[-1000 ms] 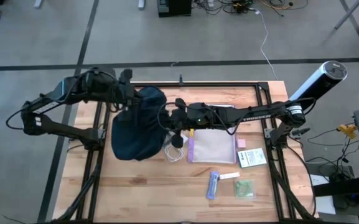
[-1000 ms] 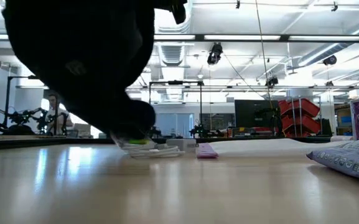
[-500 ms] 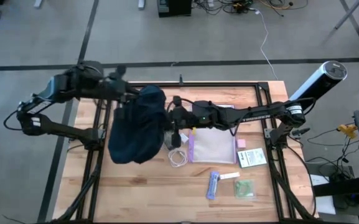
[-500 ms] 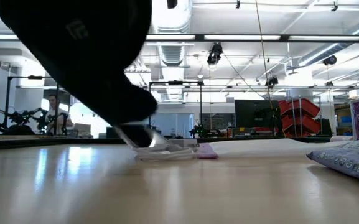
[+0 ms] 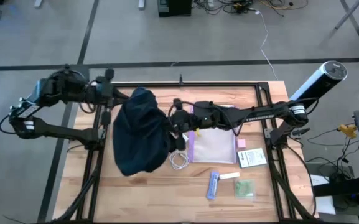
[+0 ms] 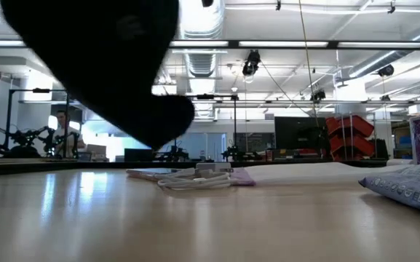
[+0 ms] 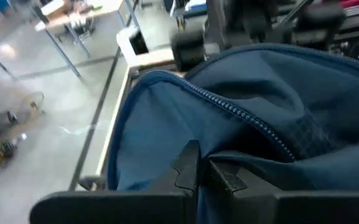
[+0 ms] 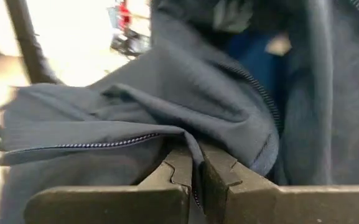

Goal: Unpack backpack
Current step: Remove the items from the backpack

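The dark navy backpack (image 5: 140,134) hangs between my two grippers, lifted clear of the table in the low view (image 6: 108,65). My left gripper (image 5: 112,98) is shut on the backpack's fabric at its far left side. My right gripper (image 5: 177,119) is shut on its right side. A coiled white cable (image 5: 178,160) lies on the table just right of the backpack and also shows in the low view (image 6: 195,177). A clear purple-edged pouch (image 5: 213,148) lies flat beside the cable. My left gripper pinches a fold of the backpack's fabric (image 7: 211,154) between its two fingers, beside the zipper line, coming level from the table's left. The backpack hangs from the hold, clear of the table. My right gripper pinches a bunched fold of the backpack's fabric (image 8: 195,144) next to a zipper, coming level from the table's right. The fabric is gathered at the fingers and hangs clear.
A purple bar (image 5: 213,183), a green packet (image 5: 244,188), a white-and-green card (image 5: 252,157) and a small pink item (image 5: 241,143) lie at the right front. Bare wood (image 5: 135,196) shows at the near left. The black frame rails (image 5: 95,162) run along the table's sides.
My left gripper has gone toward the table's left edge with the backpack's fabric. The backpack's lower end, which was just clear of the table, has risen higher. The white cable still lies on the table.
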Tool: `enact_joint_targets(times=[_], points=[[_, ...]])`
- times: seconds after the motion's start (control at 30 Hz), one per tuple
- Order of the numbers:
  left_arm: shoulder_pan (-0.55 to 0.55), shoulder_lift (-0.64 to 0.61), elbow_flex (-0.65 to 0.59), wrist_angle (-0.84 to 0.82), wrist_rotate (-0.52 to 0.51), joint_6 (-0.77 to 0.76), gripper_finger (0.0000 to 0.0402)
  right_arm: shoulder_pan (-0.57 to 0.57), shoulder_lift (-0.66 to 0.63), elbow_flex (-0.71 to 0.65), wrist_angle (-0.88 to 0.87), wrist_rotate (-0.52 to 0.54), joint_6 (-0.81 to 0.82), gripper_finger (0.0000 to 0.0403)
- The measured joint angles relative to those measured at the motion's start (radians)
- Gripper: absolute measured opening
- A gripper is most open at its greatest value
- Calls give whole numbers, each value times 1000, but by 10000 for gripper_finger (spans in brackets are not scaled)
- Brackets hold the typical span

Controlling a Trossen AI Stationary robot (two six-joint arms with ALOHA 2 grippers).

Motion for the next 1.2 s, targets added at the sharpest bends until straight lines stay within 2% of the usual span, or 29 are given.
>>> enact_joint_targets(times=[0.17, 0.33, 0.43, 0.67, 0.8, 1.0, 1.03, 1.13, 1.2], points=[[0, -31, -189, 146, 1, -37, 0, -12, -45, 0, -91, 3, 2, 0], [2, -30, -322, 136, -3, -91, 0, -8, -65, 1, -99, -147, -4, 0], [3, -14, -374, 95, -28, -133, 6, -7, -34, 1, -137, -195, -2, 0], [7, 27, -401, -12, -161, -192, 74, -7, 103, 0, -164, -353, 71, 0], [7, 19, -358, -38, -186, -152, 133, -8, 200, 0, -135, -345, 136, 0], [7, -15, -179, -79, -193, -124, 202, -6, 345, 9, 48, -333, 234, 2], [7, -19, -122, -165, -193, -125, 212, -6, 363, 16, 53, -328, 247, 6], [6, -32, 15, -196, -193, -147, 235, 0, 391, 41, 51, -269, 260, 30], [6, -46, 69, -289, -192, -189, 243, 7, 394, 61, 50, -207, 240, 55]])
